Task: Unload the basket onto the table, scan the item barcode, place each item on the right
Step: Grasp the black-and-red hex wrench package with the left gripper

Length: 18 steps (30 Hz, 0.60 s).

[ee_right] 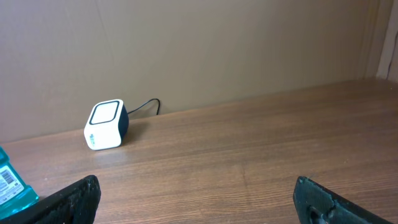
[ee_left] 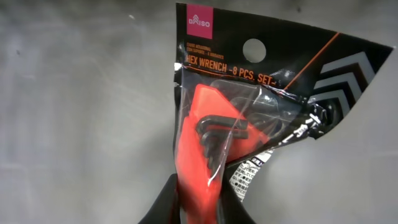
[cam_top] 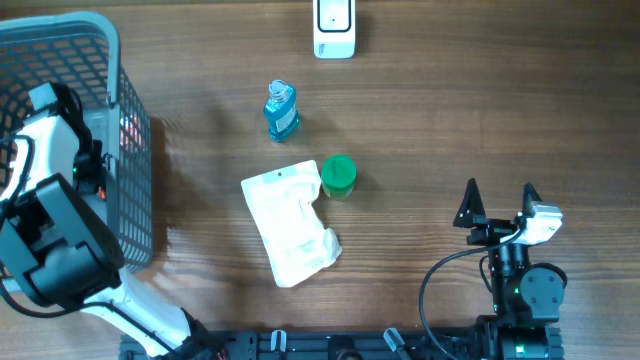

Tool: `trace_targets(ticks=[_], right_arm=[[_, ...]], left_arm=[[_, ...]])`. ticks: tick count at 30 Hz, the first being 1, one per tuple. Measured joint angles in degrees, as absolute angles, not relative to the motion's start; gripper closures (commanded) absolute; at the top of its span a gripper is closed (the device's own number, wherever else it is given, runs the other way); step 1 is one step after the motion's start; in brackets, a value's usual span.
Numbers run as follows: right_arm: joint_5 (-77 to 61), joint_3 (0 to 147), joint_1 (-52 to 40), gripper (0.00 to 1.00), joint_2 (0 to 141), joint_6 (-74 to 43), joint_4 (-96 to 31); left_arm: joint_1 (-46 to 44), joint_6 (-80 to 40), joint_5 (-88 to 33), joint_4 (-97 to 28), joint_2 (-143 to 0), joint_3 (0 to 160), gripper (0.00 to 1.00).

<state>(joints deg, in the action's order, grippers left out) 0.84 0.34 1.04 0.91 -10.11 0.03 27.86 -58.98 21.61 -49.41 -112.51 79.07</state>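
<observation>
In left fingers (ee_left: 158,211), wrench pack (ee_left: 249,87), lengthwise outward

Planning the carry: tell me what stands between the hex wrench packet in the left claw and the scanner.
The basket wall comes first: the left claw grips the hex wrench packet inside the basket. Beyond, the blue bottle stands close beside the straight line to the scanner; the green jar and white pouch lie off it.

- The left gripper (ee_left: 199,194) pinches the bottom of a hex wrench set pack (ee_left: 249,93).
- Its two black fingers (ee_left: 163,204) press on each side.
- The pack is black and orange, with a round hole (ee_left: 253,47) at the top.
- Inside, a red holder (ee_left: 194,162) keeps the black wrenches (ee_left: 219,132).
- Behind is a grey surface (ee_left: 81,112).
</observation>
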Motion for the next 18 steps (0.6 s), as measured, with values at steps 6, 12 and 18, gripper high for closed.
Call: trace_targets(ticks=[6,12,18], right_arm=[[0.84,0.34,1.04,0.00,0.91,-10.11,0.03],[0.84,0.34,1.04,0.00,0.91,-10.11,0.03],[0.84,0.34,1.04,0.00,0.89,-10.11,0.03]], left_arm=[[30.26,-58.96,23.68,-47.90,-110.98,76.20,0.96],[31.44,-58.96,24.18,-47.94,-110.87,75.96,0.96],[31.86,-58.37,22.98,-48.16,-110.43,75.96,0.96]])
